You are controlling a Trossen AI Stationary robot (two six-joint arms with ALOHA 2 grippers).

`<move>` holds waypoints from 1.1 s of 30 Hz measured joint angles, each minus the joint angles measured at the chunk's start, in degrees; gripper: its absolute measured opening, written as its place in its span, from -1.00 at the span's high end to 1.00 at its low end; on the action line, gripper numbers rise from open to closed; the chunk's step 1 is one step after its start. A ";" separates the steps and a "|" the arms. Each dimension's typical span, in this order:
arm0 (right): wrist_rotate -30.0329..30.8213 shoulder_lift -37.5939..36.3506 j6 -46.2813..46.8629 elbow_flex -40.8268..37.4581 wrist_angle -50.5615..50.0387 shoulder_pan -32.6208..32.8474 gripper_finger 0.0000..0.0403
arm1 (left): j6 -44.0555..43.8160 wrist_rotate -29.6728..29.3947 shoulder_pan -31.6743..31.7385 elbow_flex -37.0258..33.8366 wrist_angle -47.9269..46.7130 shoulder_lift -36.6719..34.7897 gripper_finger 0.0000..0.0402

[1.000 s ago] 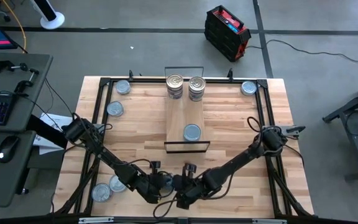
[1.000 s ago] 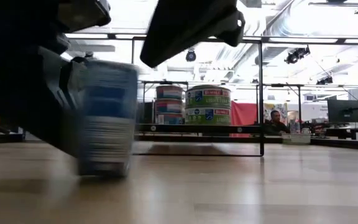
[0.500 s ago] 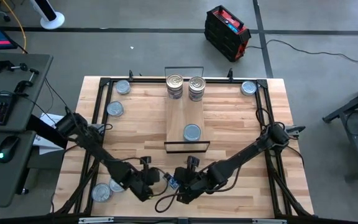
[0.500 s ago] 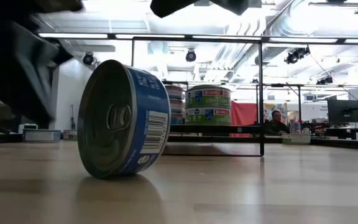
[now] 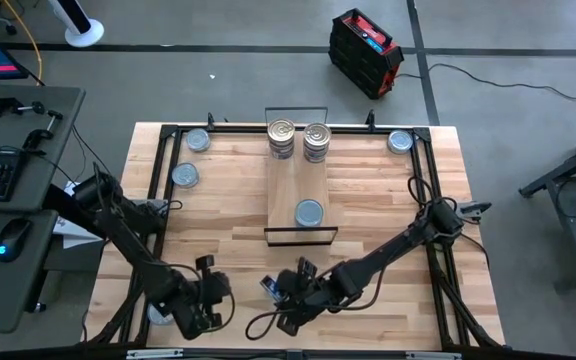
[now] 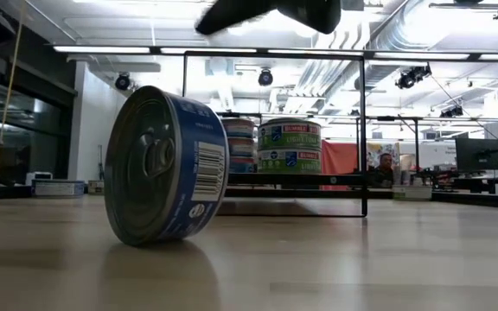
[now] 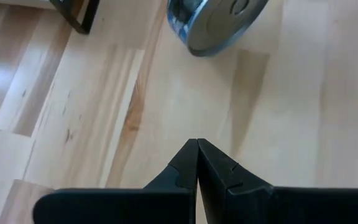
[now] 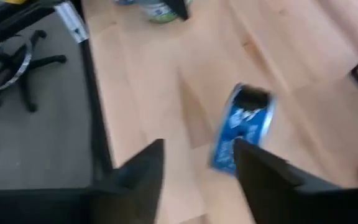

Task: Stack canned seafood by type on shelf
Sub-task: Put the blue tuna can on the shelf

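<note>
A blue-labelled tin (image 6: 167,164) stands on its edge on the table near the front edge, its ring-pull lid facing sideways; it also shows in the high view (image 5: 268,286) and the right wrist view (image 8: 241,134). My right gripper (image 8: 197,165) is open just to the right of and above this tin, clear of it. My left gripper (image 5: 203,300) is shut over the near left part of the table, close to a flat-lying tin (image 7: 216,22). On the shelf (image 5: 301,185) two stacks of tins (image 5: 281,138) (image 5: 316,140) stand at the far end and a single tin (image 5: 309,212) at the near end.
Loose tins lie at the far left (image 5: 198,140), the left (image 5: 185,175) and the far right (image 5: 400,141) of the table. Another tin (image 5: 158,312) sits by the near left corner, beside my left arm. A black frame rims the table.
My right gripper has opened and moved clear of the blue tin, rising a little; the tin now stands free on its edge on the table. My left gripper, still shut, has drawn away from the tin toward the table's left edge and risen.
</note>
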 joint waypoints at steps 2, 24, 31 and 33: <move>2.09 0.00 -0.48 -0.38 -0.22 -0.28 -0.14 | -1.01 0.01 -0.09 0.02 0.49 -0.07 1.00; 1.42 7.59 3.58 -0.53 2.72 -3.09 -0.51 | -3.03 0.03 0.13 0.02 1.76 -0.09 1.00; 1.11 8.98 5.51 -0.53 2.88 -3.02 -0.19 | -1.57 0.90 0.06 0.02 3.66 -0.59 1.00; 1.82 8.98 5.24 -0.53 3.01 -3.05 0.07 | 0.34 2.24 -0.04 0.02 3.76 -2.27 1.00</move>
